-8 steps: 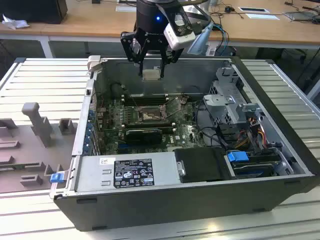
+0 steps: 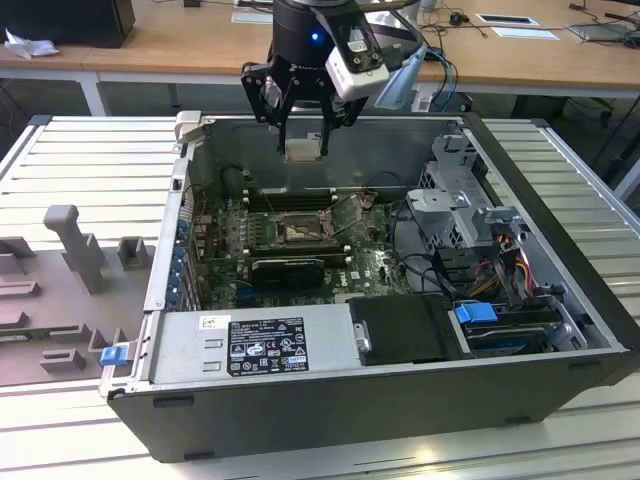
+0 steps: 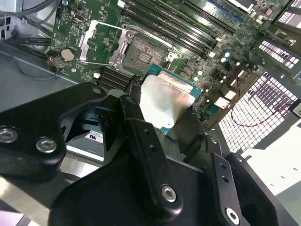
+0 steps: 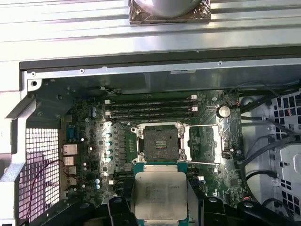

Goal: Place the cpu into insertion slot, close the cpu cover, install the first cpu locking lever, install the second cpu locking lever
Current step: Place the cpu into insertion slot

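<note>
Your gripper [image 2: 303,142] pinches the one cpu [image 4: 161,195] by two opposite edges (a flat square chip, pale silver top on a green rim), holding it in the air over the motherboard [image 4: 91,155], near its single bare socket [image 4: 161,143].

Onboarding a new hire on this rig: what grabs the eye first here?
The gripper holds the cpu between its fingers above the open computer case. Below it on the motherboard, the socket sits bare, with the cpu cover swung open beside it.
</note>
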Robot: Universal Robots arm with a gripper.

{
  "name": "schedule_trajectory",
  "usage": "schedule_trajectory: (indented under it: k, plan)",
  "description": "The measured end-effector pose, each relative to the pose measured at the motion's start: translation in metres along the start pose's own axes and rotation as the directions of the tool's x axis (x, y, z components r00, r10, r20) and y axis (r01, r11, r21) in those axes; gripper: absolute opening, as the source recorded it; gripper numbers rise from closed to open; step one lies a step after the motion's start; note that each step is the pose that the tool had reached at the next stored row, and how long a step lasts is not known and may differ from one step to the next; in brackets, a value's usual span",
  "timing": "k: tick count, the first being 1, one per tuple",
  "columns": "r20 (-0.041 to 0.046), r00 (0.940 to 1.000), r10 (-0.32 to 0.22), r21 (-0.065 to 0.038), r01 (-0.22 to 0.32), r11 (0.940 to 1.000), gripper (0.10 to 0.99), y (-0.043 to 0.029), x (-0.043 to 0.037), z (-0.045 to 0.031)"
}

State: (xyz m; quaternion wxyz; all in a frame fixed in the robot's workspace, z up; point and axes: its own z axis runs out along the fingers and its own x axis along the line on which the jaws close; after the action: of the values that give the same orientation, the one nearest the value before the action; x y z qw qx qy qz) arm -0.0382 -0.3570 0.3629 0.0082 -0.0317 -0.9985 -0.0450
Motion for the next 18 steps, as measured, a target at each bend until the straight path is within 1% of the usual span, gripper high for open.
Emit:
schedule_trajectory:
  k: [2,7,9,12,13,15,18]
  plan:
    - [0.0007,1.0000,0.008,0.000,-0.008,1.0000,0.533,0.0000,0.0000,0.0000]
    - [0.0053,0.9982,0.060,-0.001,-0.060,0.9982,0.533,-0.0001,0.0000,0.0004]
    - [0.0058,0.9978,0.065,-0.002,-0.065,0.9979,0.533,-0.0002,0.0000,0.0015]
    - [0.0059,0.9978,0.066,-0.001,-0.066,0.9978,0.533,-0.0005,-0.0001,0.0057]
    - [0.0062,0.9975,0.070,-0.001,-0.070,0.9975,0.533,-0.0006,-0.0001,0.0058]
    - [0.0086,0.9954,0.096,-0.002,-0.096,0.9954,0.533,-0.0005,-0.0001,0.0060]
    - [0.0107,0.9926,0.121,-0.002,-0.121,0.9927,0.533,-0.0005,-0.0001,0.0061]
